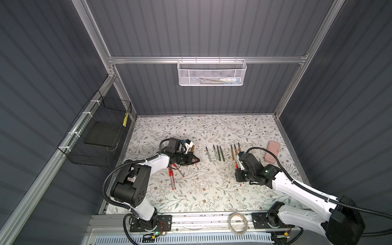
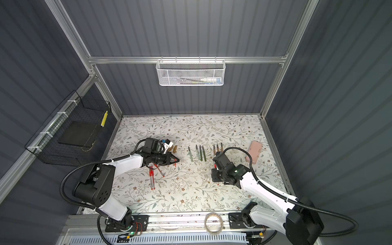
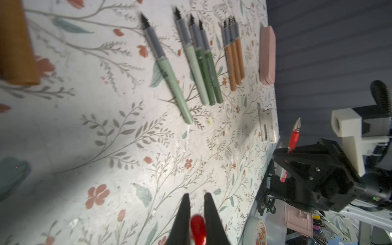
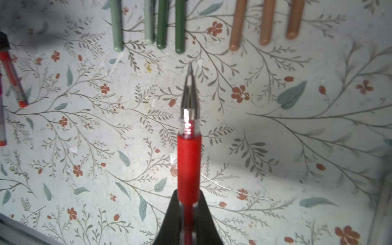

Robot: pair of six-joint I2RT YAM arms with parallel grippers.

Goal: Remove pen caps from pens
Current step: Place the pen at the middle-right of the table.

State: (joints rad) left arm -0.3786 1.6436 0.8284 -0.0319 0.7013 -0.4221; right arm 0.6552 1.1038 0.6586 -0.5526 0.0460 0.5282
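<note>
My left gripper (image 3: 196, 196) (image 1: 196, 161) is shut on a red pen cap (image 3: 198, 227), held just above the floral table. To its right, my right gripper (image 4: 188, 195) (image 1: 238, 169) is shut on a clear pen with a red band (image 4: 188, 165). This pen's bare silver tip points toward the back. Several green pens (image 1: 216, 153) (image 3: 199, 63) and three gold-brown pens (image 1: 235, 151) (image 3: 233, 59) lie uncapped in a row between the arms. More red-banded pens (image 1: 172, 180) (image 4: 12, 74) lie under the left arm. Gold-brown caps (image 2: 174, 149) (image 3: 17, 42) rest by the left wrist.
A pink case (image 1: 271, 151) (image 3: 267, 55) lies to the right of the gold-brown pens. A small white flat piece (image 3: 267, 125) sits near the right arm. A tape roll (image 1: 238, 222) lies on the front rail. A white mesh basket (image 1: 212, 73) and a black wire basket (image 1: 95, 135) hang on the walls.
</note>
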